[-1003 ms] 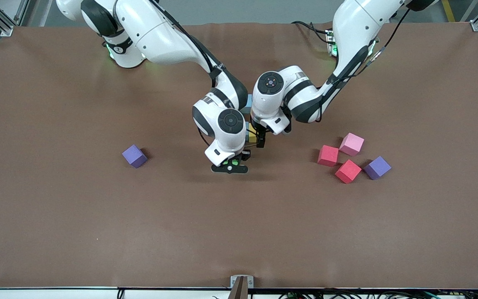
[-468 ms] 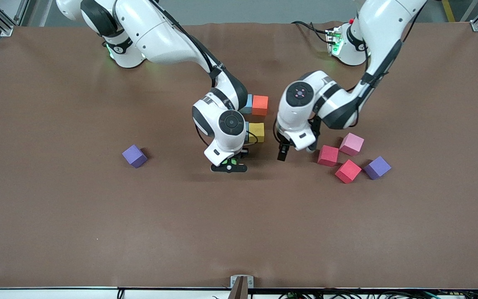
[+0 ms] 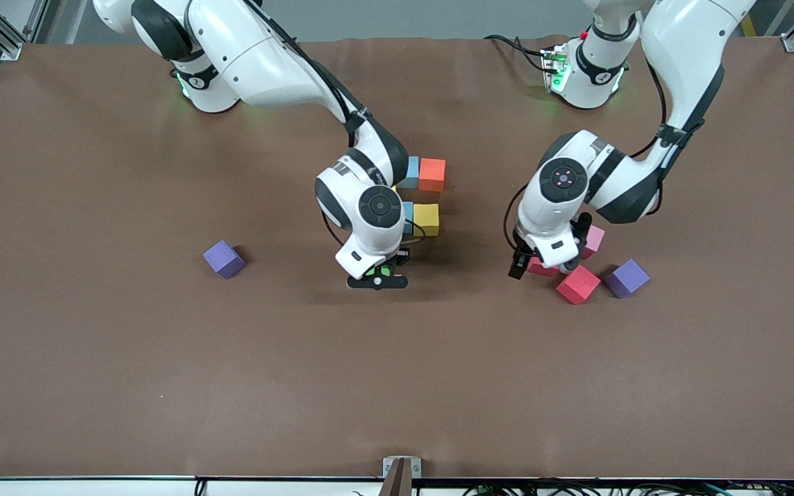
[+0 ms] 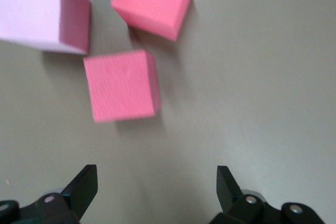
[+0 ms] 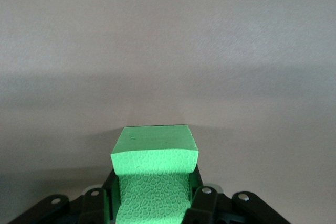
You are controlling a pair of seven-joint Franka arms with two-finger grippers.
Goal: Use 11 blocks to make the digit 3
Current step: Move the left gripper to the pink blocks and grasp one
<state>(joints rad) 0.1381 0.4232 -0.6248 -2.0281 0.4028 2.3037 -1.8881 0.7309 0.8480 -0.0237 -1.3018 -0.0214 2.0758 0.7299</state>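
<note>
Two end effectors are mine. My right end effector (image 3: 378, 277) is clamped on the green block (image 5: 155, 153), low over bare tabletop (image 3: 163, 379) just nearer the front camera than the started figure; in the right wrist view the green cube sits squeezed between my fingers.

My left end effector (image 4: 155, 187) has its fingers (image 4: 84, 184) spread wide with nothing between them. It hangs over the loose cluster toward the left arm's end of the tabletop, by a red block (image 4: 122, 85). In the left wrist view that cube lies just ahead of my open fingers, with a second red block (image 4: 153, 1) and a pink block (image 4: 39, 11) close by it.

In the front view the second red cube (image 3: 577, 284) lies nearest the camera in that cluster, a purple cube (image 3: 626, 277) beside it, and the pink one (image 3: 595, 238) peeks out from under my left wrist.

Around the middle, partly hidden by my right arm, I see an orange block (image 3: 432, 173) touching a light blue block (image 3: 411, 172), and a yellow block (image 3: 426, 219) just nearer the camera, beside another light blue block (image 3: 407, 215). Well apart, toward the right arm's end, lies another purple cube (image 3: 222, 258).
</note>
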